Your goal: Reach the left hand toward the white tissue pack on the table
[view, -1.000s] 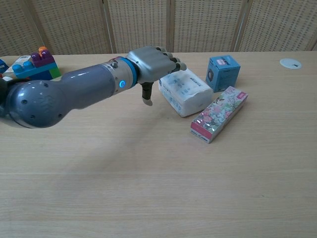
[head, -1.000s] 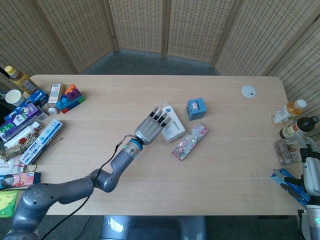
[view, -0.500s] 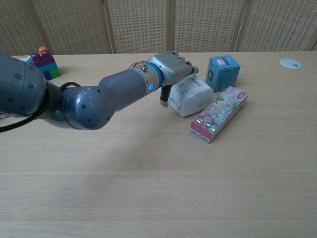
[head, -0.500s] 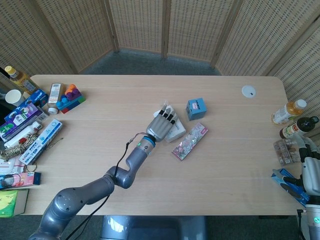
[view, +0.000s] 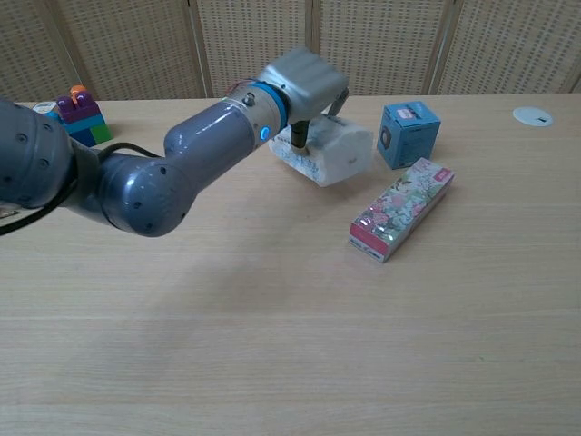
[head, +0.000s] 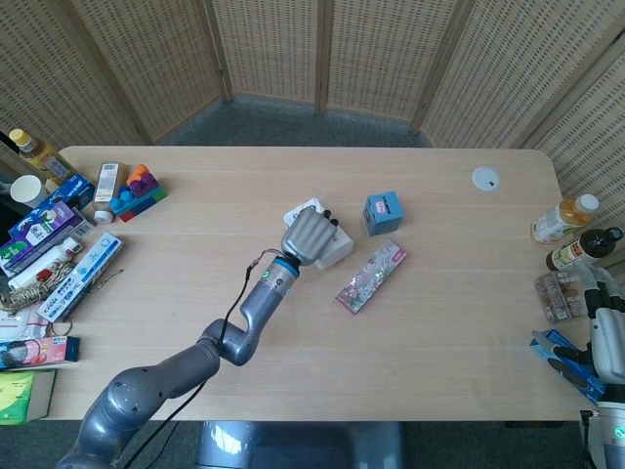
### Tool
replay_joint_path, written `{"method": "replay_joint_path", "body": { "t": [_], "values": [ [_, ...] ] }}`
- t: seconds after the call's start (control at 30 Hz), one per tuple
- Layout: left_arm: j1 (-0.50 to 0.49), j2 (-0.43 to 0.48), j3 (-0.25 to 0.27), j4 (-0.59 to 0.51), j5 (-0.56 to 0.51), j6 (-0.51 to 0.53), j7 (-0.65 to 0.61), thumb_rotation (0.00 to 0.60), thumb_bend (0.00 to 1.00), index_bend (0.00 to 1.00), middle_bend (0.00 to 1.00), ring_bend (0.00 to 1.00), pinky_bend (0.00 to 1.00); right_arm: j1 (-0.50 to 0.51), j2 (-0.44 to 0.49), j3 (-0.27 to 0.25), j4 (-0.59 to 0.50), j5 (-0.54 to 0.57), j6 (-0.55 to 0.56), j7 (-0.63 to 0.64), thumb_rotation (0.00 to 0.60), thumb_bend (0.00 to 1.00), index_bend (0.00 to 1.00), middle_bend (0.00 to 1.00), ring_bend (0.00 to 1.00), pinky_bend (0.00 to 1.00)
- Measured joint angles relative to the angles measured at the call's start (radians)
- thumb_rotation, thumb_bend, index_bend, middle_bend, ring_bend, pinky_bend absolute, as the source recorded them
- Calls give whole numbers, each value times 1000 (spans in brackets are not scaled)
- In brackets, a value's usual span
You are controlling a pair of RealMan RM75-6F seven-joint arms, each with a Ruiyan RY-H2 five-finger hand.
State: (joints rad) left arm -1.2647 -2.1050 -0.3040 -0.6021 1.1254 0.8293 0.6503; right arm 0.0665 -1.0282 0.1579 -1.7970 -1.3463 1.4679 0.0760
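Observation:
The white tissue pack (head: pixel 339 251) (view: pixel 338 153) lies mid-table, tilted, with its near edge raised off the wood in the chest view. My left hand (head: pixel 309 234) (view: pixel 304 77) sits on top of it, knuckles up. The fingers curl over the far side and the thumb presses the near face, so the hand grips the pack and hides most of its top. My right hand (head: pixel 607 337) shows only partly at the lower right edge of the head view; its fingers cannot be made out.
A small blue box (head: pixel 384 212) (view: pixel 408 133) and a floral-printed pack (head: pixel 370 277) (view: pixel 401 209) lie just right of the tissue pack. Toy blocks (head: pixel 137 191), cartons and bottles crowd the left edge. Drink bottles (head: pixel 564 217) stand at the right edge, a white disc (head: pixel 485 178) far right.
The left hand moved forward onto the tissue pack and closed over it. The pack has shifted left and tipped up from where it lay flat.

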Motion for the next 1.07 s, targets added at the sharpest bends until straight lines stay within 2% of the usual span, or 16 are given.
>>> {"method": "replay_joint_path", "body": {
  "t": [0.37,0.8,1.07],
  "values": [
    [107,254,8,-393,-14,100,154,600,273,839,1000,867,824,7,-6,-9,-11,-19,-5,-17,600,0,0,0,0,0],
    [240,691,-14,-951,-71,271,341,600,273,836,1000,864,821,-5,1,-31,-41,-76,24,-26,600,0,0,0,0,0],
    [304,901,-31,-1167,-93,355,383,600,273,836,999,864,820,-15,12,-38,-56,-96,42,-14,600,0,0,0,0,0]
  ]
}}
